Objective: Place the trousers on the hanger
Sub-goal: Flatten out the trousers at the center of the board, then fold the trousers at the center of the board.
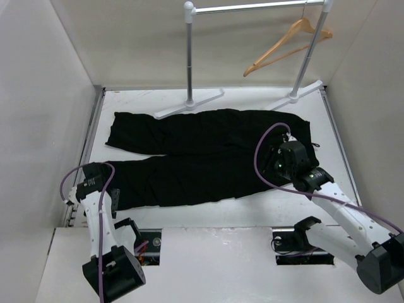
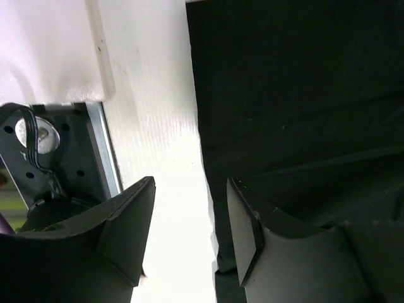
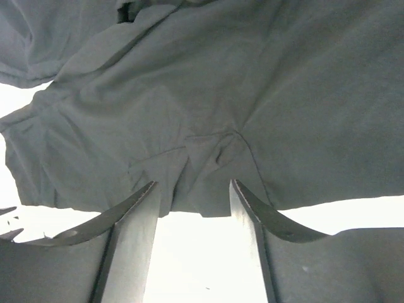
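The black trousers lie flat on the white table, legs to the left and waist to the right. The wooden hanger hangs tilted on the silver rail at the back right. My left gripper is open at the cuff end of the near leg. In the left wrist view one finger is over the trousers' edge and the other over bare table. My right gripper is open low over the waist end. In the right wrist view a puckered edge of the fabric lies between the fingertips.
The silver clothes rail stands at the back on two feet, close to the far trouser leg. White walls enclose the table on the left, right and back. A metal bracket sits at the table's left edge.
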Robot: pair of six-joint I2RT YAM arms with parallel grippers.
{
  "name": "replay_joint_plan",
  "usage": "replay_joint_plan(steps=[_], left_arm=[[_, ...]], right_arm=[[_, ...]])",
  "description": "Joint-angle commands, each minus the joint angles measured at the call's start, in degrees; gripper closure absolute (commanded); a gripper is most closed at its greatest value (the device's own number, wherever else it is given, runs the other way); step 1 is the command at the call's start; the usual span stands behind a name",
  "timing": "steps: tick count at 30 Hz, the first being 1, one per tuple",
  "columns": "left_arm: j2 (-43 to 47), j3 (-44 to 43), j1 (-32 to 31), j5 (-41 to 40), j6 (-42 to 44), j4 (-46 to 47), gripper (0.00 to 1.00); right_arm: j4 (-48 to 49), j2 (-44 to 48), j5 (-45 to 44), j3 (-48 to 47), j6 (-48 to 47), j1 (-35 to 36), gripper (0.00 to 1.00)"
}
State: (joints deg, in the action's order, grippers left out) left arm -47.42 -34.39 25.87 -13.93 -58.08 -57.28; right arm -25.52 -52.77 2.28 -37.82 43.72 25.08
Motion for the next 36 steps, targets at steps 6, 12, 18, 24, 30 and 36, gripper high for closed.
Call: replay_joint_plan(steps=[6,12,18,24,30,36], left_arm=[[-6.9,3.1,-0.1,-3.2,-5.3,5.1,0.55],[-7.0,8.0,1.3,1.3,-7.2,9.1,0.56],[-7.0,9.4,2.7,-0.4,-8.5,12.2,0.63],[-11.4,9.9,6.3,0.7,-6.5,22.0,0.9],[-9.0,6.2,2.1,-0.7,-1.9,21.4,1.0],[-10.3,1.4,-4.5,-3.8,-0.1,16.7,1.0]], right_arm=[[-0.5,3.4,4.6,2.1,-0.9,-5.2,0.43],[-1.8,5.2,5.4,3.2,-0.6,-9.6,0.41],[-3.0,6.1,5.5,3.1,-1.5,-14.7,0.4],[-4.4,8.0,2.6,5.4,0.1,-21.6,0.42],[-6.6,6.1,-5.4,7.5,3.9,-29.9,0.45],[-1.7,-5.4,-8.7,6.7,8.1,-38.9,0.48]])
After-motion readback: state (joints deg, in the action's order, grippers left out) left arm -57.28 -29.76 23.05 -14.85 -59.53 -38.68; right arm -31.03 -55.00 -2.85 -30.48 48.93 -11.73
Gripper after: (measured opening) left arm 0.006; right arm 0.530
